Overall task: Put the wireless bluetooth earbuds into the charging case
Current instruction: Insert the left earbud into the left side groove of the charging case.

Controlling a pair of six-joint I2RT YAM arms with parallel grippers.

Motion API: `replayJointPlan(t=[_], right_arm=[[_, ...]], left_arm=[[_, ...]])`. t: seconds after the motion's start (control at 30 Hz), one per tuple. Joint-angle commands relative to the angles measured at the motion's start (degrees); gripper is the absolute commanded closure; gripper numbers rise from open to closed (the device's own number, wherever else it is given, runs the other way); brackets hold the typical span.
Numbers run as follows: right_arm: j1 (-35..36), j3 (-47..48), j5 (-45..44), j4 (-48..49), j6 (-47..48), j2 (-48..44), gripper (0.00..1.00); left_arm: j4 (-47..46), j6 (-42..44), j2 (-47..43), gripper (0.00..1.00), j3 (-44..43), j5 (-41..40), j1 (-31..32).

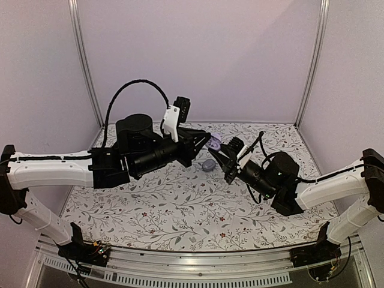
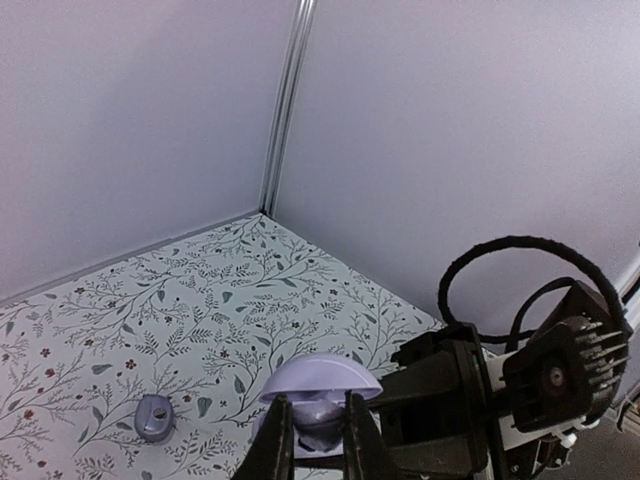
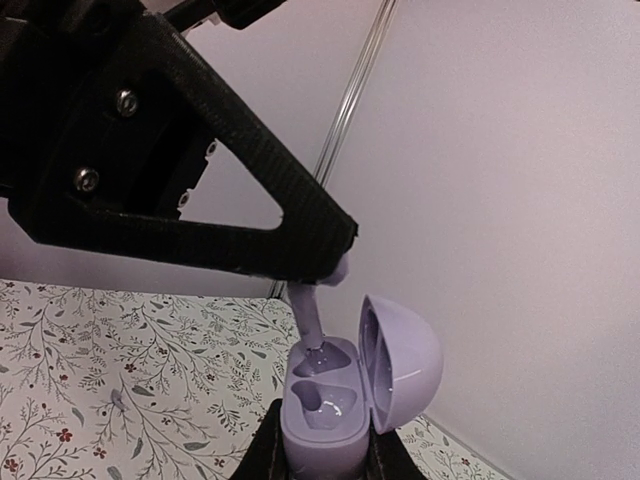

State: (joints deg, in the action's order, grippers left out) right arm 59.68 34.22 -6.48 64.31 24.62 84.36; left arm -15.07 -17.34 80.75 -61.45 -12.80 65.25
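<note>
Charging case [image 3: 320, 432] sits upright, clamped at its base between the right gripper's [image 3: 322, 452] fingers, above the far middle of the floral cloth [image 1: 180, 204]. Its domed lid [image 3: 405, 360] stands open to the right. The left gripper [image 2: 318, 418] pinches one earbud [image 3: 310, 320] by its top, its lower end touching the far socket. A second earbud [image 1: 208, 165] lies on the cloth just beneath the grippers.

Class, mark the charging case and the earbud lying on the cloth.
charging case [image 3: 318, 430]: right wrist view, front of its lower half.
earbud on the cloth [image 2: 153, 418]: left wrist view, its rounded top.
</note>
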Motion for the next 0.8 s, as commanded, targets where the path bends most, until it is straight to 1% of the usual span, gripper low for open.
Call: replayJointPlan(t=[0.0, 0.5, 0.77], right_arm=[[0.70, 1.46, 0.57, 0.75, -0.72, 0.20, 1.00], [0.70, 1.71, 0.09, 0.99, -1.06, 0.04, 1.00], [0.71, 1.97, -2.22, 2.13, -1.63, 0.32, 1.00]], left_arm=[[0.66, 0.51, 0.68, 0.92, -1.42, -1.19, 0.58], [1.89, -0.18, 2.39, 0.92, -1.67, -1.43, 0.56], [3.09, -0.91, 3.27, 0.92, -2.33, -2.05, 0.51]])
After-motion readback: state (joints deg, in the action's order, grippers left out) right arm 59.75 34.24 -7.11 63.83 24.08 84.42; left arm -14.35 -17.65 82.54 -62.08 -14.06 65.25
